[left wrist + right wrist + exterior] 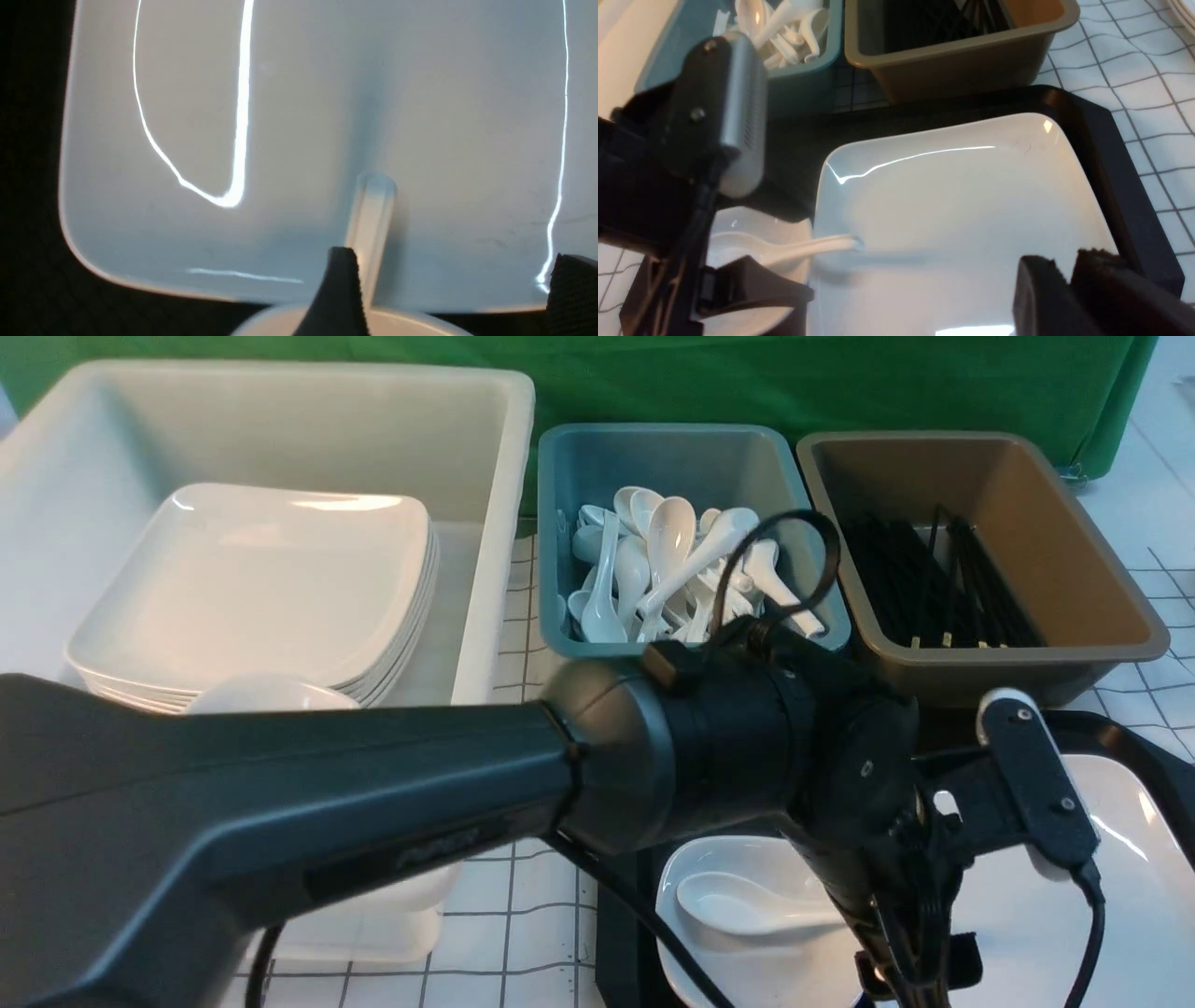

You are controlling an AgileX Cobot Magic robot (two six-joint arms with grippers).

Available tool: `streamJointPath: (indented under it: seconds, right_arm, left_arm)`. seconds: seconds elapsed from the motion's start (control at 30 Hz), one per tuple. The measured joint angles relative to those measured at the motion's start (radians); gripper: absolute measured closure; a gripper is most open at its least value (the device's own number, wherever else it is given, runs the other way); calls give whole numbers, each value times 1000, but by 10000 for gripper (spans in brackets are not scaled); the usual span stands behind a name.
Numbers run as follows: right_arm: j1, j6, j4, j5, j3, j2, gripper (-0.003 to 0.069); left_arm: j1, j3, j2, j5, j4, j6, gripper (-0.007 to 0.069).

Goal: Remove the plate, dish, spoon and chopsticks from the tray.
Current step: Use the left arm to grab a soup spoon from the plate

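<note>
Left gripper (455, 254), jaws spread, straddles the spoon (371, 210) handle, bowl in the dish (738, 857); far-edge blue bin (691, 457) holds spoons (667, 569), brown bin (1027, 476) chopsticks (934, 588)

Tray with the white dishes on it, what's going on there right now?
The left gripper is open over the handle of the spoon, not yet closed on it. The spoon lies in the small dish, its handle reaching over the big plate; both sit on the black tray. The right gripper hangs partly open over the plate, holding nothing.
</note>
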Motion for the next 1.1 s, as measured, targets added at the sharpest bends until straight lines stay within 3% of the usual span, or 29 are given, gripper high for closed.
streamJointPath:
  seconds: [0.23,0.7,0.77,0.83,0.87,0.9,1.03,1.1]
  right_arm:
    - [0,0,0,23,0,0,487]
    - [0,0,0,25,0,0,467]
    - [0,0,0,25,0,0,466]
    - [0,0,0,25,0,0,463]
    - [0,0,0,26,0,0,463]
    - [0,0,0,27,0,0,462]
    - [0,0,0,32,0,0,460]
    - [0,0,0,33,0,0,460]
  left_arm:
    - [-6,-2,33,-118,57,71,78]
    - [-6,-2,119,-126,65,29,104]
    - [-6,-2,120,-126,63,-12,135]
    - [-6,-2,120,-126,69,-106,230]
    - [-6,-2,120,-126,70,-112,239]
    - [-6,-2,120,-119,77,-150,331]
    - [-6,-22,117,-76,85,-180,534]
    - [-6,-58,105,-7,86,-228,555]
